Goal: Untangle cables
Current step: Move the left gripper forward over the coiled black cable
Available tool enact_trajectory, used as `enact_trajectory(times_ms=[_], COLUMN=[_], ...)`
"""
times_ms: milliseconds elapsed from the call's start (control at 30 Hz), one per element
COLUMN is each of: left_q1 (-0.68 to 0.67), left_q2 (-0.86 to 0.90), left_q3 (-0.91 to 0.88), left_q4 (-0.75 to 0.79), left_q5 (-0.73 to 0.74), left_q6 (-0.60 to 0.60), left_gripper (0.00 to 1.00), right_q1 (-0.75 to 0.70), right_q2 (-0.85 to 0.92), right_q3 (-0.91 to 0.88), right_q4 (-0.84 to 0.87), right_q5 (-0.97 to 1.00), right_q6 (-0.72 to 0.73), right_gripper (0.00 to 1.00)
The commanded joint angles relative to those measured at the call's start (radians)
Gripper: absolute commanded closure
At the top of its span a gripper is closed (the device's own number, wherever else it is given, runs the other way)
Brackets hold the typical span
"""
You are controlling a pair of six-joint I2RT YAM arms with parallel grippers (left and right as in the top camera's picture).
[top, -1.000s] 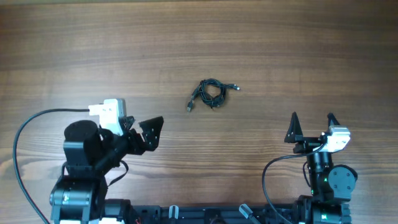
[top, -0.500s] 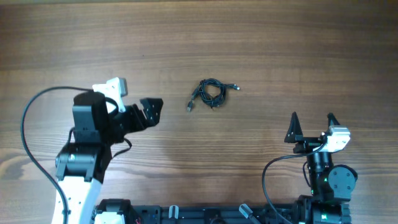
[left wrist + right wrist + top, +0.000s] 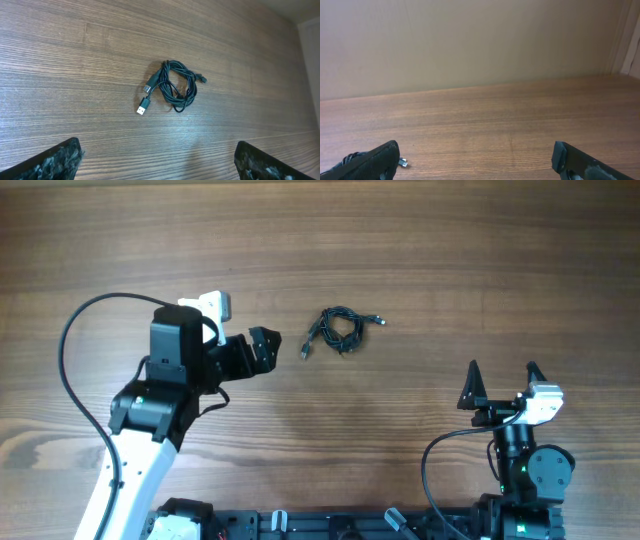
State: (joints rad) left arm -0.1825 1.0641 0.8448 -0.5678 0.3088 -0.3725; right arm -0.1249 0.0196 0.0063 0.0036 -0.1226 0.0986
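As the cables are knotted, the left claw is held spread toward them, the right claw spread too.

Black left pincer, white wrist camera

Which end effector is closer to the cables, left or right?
Left. The left end effector is open just beside the cables, not touching; the right end effector, also open, is much farther off on their other side.

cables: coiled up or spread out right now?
Coiled. The cables lie bunched in one tangled loop on the table, with a silver plug sticking out on one side.
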Motion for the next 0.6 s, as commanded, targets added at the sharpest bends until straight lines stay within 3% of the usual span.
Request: enact_trajectory(times_ms=[0,233,400,567], left_q1=[-0.006,-0.029,-0.126,-0.228], left_q2=[0.009,0.057,0.175,0.299], left_q3=[0.021,0.021,0.021,0.021], left_q4=[0.026,0.108,0.276,0.383], left_q5=[-0.019,-0.041,-0.083,-0.094], left_q6=[-0.02,-0.062,-0.051,-0.052], left_gripper=[0.0,0.12,0.23,0.21], right_q1=[0.004,0.004,0.004,0.004], right_q2=[-0.002,-0.002,-0.002,-0.002], right_q3=[-0.001,-0.001,-0.001,-0.001], right_q4=[0.003,0.003,0.003,0.003], right_q5=[-0.001,-0.001,-0.001,-0.001], right_q6=[-0.018,-0.018,-0.018,-0.018], right_gripper=[0.0,0.0,0.0,0.0])
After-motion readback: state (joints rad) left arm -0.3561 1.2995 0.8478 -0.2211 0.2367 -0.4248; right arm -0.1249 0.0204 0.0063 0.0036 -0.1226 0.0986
